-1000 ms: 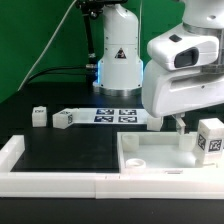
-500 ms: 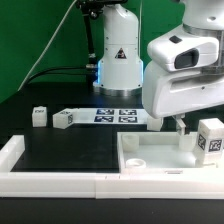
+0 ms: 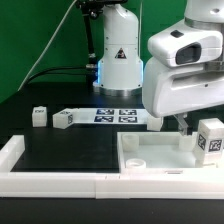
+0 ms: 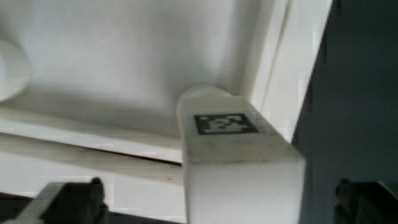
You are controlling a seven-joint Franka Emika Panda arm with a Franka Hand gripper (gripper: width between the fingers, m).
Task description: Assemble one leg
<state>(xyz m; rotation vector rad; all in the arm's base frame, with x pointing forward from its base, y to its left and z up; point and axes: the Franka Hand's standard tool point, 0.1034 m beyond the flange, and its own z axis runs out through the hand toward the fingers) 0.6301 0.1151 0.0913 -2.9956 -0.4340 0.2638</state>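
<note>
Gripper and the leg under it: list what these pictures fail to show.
- Exterior view: most of the gripper is hidden behind the arm's white wrist housing.
- Wrist view: its fingertips are blurred and cut off by the picture's edge.
- Wrist view: the leg covers its own foot, so whether it sits in a hole of the panel cannot be told.
- Exterior view: the two far legs are too small to read their markers.

One leg (image 3: 211,138) on the panel (image 3: 160,150); two more legs (image 3: 63,119) near the marker board's (image 3: 112,115) end.
</note>
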